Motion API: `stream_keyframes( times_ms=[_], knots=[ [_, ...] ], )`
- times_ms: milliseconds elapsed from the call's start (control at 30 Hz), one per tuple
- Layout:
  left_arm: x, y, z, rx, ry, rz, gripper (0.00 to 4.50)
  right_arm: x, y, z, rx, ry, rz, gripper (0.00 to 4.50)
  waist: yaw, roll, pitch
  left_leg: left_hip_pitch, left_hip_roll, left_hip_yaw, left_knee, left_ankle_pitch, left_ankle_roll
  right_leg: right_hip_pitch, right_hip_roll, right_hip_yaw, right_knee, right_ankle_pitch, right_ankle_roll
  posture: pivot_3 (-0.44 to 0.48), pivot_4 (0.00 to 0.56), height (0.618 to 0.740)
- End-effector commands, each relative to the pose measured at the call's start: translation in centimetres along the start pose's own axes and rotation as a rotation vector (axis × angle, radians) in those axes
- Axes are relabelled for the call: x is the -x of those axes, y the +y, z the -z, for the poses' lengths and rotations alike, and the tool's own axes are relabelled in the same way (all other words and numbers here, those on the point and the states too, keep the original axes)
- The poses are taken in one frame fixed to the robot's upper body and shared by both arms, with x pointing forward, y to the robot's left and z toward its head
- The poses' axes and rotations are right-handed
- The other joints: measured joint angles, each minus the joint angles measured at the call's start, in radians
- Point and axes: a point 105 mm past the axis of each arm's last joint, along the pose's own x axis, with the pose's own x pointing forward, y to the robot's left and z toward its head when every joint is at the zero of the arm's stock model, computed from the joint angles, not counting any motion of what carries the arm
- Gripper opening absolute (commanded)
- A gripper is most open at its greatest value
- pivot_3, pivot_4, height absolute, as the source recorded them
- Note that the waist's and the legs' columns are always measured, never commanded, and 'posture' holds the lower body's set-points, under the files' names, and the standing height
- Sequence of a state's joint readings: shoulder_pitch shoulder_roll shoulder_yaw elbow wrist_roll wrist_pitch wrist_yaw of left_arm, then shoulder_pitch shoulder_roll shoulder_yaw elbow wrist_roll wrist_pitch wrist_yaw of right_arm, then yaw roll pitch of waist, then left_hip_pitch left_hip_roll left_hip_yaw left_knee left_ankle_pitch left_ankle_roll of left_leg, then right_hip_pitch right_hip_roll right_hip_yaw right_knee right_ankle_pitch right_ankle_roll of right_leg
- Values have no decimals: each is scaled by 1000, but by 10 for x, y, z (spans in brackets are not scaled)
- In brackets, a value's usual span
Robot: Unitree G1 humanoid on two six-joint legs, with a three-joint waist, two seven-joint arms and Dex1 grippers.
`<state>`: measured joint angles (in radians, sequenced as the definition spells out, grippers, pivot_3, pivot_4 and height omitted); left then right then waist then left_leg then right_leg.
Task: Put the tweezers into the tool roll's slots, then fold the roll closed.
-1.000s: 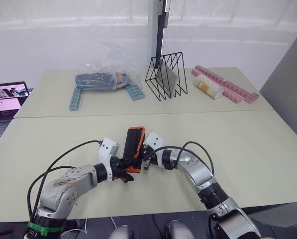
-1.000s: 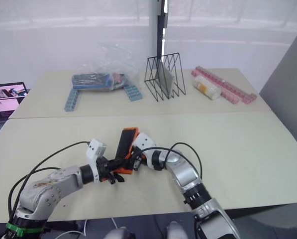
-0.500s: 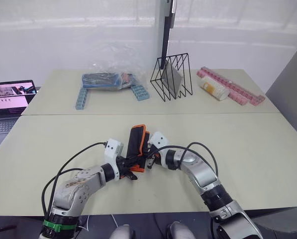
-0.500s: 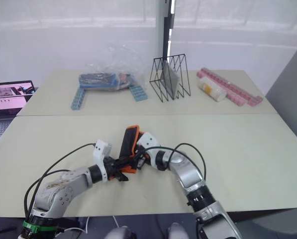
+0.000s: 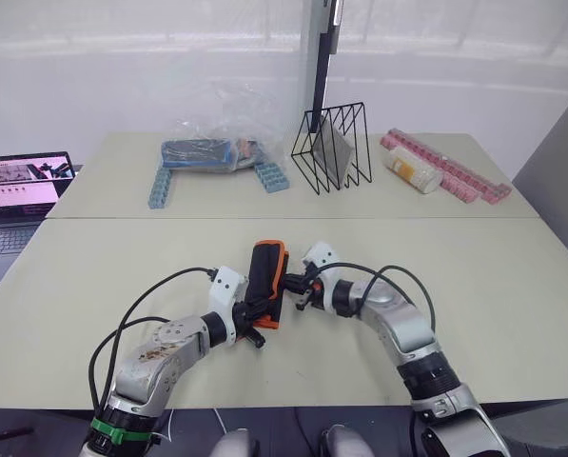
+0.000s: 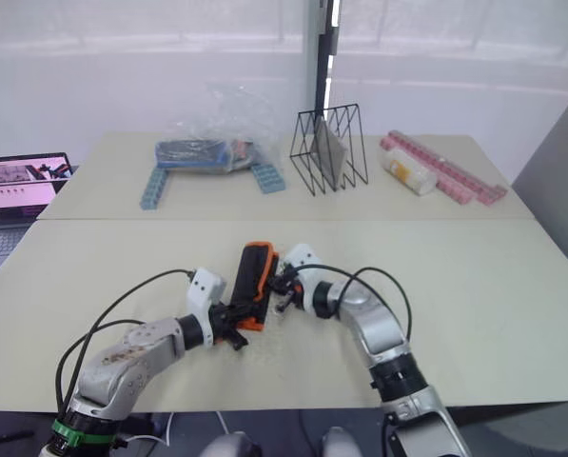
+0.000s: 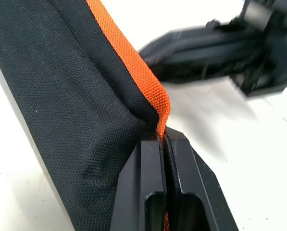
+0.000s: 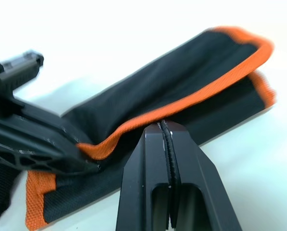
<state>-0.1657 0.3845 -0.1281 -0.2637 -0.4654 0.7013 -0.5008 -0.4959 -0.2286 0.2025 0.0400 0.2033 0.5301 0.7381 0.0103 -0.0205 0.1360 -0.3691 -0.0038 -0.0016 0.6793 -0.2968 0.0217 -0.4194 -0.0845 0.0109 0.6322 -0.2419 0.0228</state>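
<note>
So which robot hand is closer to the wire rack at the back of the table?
The right gripper. It sits at the tool roll, more directly below the black wire rack; the left gripper is lower and farther left. Both are far from it.

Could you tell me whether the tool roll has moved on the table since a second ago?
Cannot tell. The whole view has shifted, wire rack included, so the camera moved; the tool roll lies before it, pinched by the left gripper.
</note>
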Motion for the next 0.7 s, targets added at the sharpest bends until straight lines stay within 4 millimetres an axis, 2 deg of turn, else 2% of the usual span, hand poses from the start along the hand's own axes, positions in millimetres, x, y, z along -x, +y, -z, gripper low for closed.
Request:
stream_keyframes(
  times_ms=[33,133,200,333,433,567,700],
  knots=[
    [-2,8,36,48,139,-47,25,5,6,-34,49,-145,-60,0,0,0,0,0,0,0,0,0,0,0,0,0,0,0,0,0,150,724],
    [-2,6,37,42,150,-37,25,-2,14,-41,75,-178,-105,0,0,0,0,0,0,0,0,1,1,0,0,0,0,0,1,0,150,724],
    [-2,6,38,40,153,-37,25,-9,16,-39,87,-163,-105,0,0,0,0,0,0,0,0,1,2,0,1,0,0,1,1,0,150,724],
    [-1,6,39,30,165,-33,25,-27,4,-11,127,-11,-36,0,1,0,0,0,0,0,0,1,2,1,1,0,0,1,0,0,150,724],
    [-1,6,39,20,169,-34,25,-29,-2,13,109,86,-24,0,1,0,0,0,-1,0,0,1,1,1,1,0,0,1,1,0,150,724],
    [0,6,36,-3,159,-32,25,-27,-4,32,85,161,-28,0,-1,2,-3,1,0,0,0,2,1,1,1,0,0,1,1,0,150,724],
    [7,4,22,-11,104,0,1220,-27,-1,40,75,184,-41,0,-2,3,-5,2,0,1,0,1,1,2,0,0,0,1,1,0,150,724]
  ],
)
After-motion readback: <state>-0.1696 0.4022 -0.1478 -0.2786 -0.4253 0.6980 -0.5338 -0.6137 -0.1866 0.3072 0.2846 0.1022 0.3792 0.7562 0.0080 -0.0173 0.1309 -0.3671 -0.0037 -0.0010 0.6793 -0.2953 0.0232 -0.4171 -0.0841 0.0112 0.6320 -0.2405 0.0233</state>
